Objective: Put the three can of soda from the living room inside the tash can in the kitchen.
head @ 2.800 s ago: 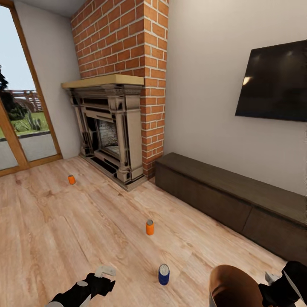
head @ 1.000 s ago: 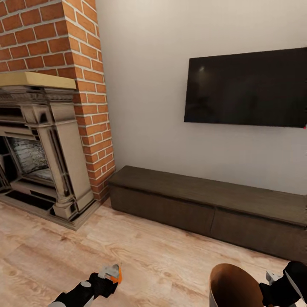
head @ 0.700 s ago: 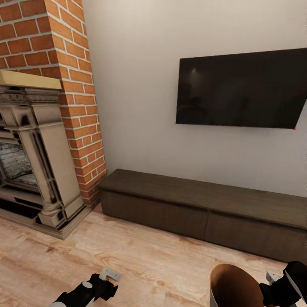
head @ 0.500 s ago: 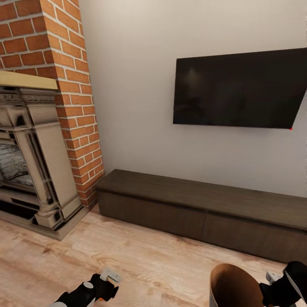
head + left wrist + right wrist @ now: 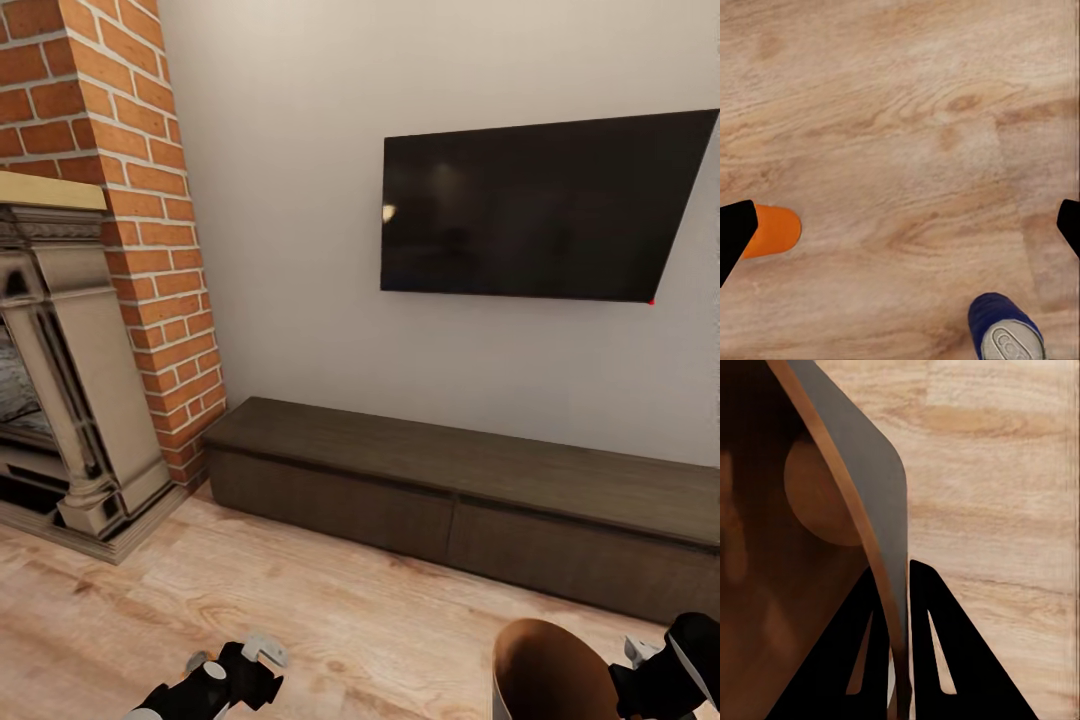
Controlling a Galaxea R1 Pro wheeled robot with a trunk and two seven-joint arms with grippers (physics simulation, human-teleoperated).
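In the left wrist view an orange soda can [image 5: 772, 231] and a blue soda can [image 5: 1005, 330] with a silver top stand on the wood floor. My left gripper [image 5: 900, 232] hangs open above the floor between them, one black fingertip [image 5: 735, 238] partly covering the orange can. The same gripper [image 5: 262, 652] shows low at the head view's bottom left. The third can is out of view. My right gripper [image 5: 900, 645] is shut on the rim wall of the trash can [image 5: 862, 472], whose inside is brown. The trash can [image 5: 550, 665] is held at the head view's bottom right.
A red-brick fireplace [image 5: 90, 300] stands at the left. A long low dark-brown cabinet [image 5: 460, 490] runs along the wall under a black TV [image 5: 530, 205]. Light wood plank floor [image 5: 380, 620] lies between me and the cabinet.
The head camera has kept swinging right, so the fireplace slides left and the cans almost leave the head view. Both arms keep their places in the picture, the trash can still held.
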